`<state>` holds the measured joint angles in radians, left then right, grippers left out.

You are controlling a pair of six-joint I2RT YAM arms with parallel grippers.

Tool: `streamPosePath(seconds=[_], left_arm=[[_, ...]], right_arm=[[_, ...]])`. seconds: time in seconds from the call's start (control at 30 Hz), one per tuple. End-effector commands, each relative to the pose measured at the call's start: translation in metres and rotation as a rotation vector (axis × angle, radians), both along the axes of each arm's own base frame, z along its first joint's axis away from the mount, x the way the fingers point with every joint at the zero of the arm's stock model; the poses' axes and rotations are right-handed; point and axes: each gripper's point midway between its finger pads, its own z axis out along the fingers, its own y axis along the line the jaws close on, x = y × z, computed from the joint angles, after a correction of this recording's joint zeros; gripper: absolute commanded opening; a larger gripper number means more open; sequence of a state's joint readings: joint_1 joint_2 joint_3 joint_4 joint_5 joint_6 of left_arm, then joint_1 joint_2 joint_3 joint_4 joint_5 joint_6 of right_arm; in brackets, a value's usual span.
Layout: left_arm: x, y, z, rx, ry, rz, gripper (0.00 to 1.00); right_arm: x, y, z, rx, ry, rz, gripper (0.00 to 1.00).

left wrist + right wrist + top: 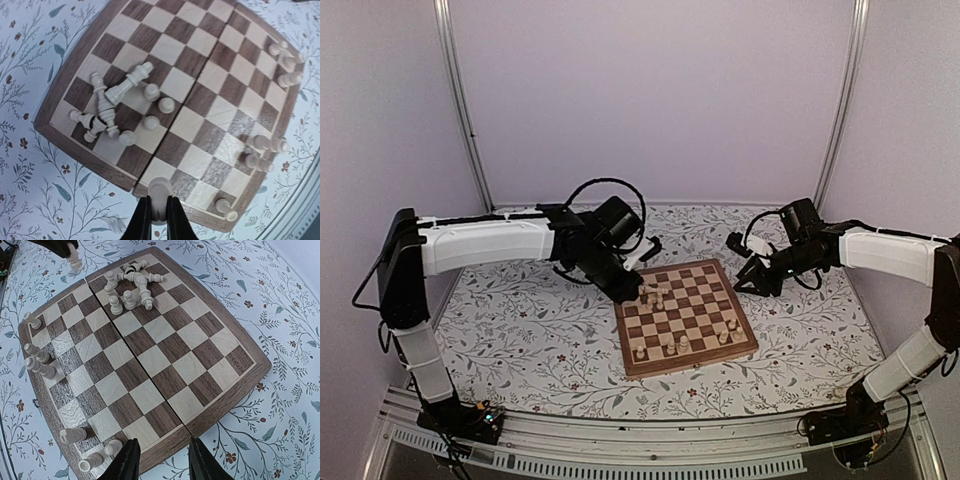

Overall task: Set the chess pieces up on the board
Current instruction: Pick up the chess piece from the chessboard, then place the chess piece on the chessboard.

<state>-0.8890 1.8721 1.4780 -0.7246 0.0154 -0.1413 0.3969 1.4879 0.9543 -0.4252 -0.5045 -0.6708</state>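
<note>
The chessboard [685, 315] lies on the floral tabletop; it also shows in the left wrist view [210, 100] and the right wrist view [165, 350]. My left gripper [160, 220] is shut on a cream chess piece [160, 192], held above the board's left edge [635, 290]. A heap of pale pieces, some fallen [112, 107], lies on the board's far left corner [130, 285]. Several pieces [672, 347] stand upright along the near rows [40, 362]. My right gripper [160, 465] is open and empty, above the board's right edge [752, 270].
The floral tabletop [520, 330] surrounds the board. Purple walls and two metal posts [460, 100] enclose the back. The arm bases and a metal rail [650, 445] run along the near edge.
</note>
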Motion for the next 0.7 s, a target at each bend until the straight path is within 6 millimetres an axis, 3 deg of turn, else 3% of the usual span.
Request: streamPosePath(seconds=[0.0, 0.23, 0.67], left_arm=[[-0.045, -0.027, 0.022, -0.06, -0.023, -0.169, 0.03], [-0.087, -0.052, 0.005, -0.058, 0.029, -0.326, 0.03], [-0.101, -0.056, -0.033, 0.026, 0.082, -0.377, 0.02]], right_arm=[[-0.001, -0.002, -0.008, -0.011, 0.011, 0.001, 0.36], [-0.002, -0.002, -0.009, -0.012, 0.018, 0.005, 0.36], [-0.003, -0.002, -0.01, -0.013, 0.024, 0.007, 0.36]])
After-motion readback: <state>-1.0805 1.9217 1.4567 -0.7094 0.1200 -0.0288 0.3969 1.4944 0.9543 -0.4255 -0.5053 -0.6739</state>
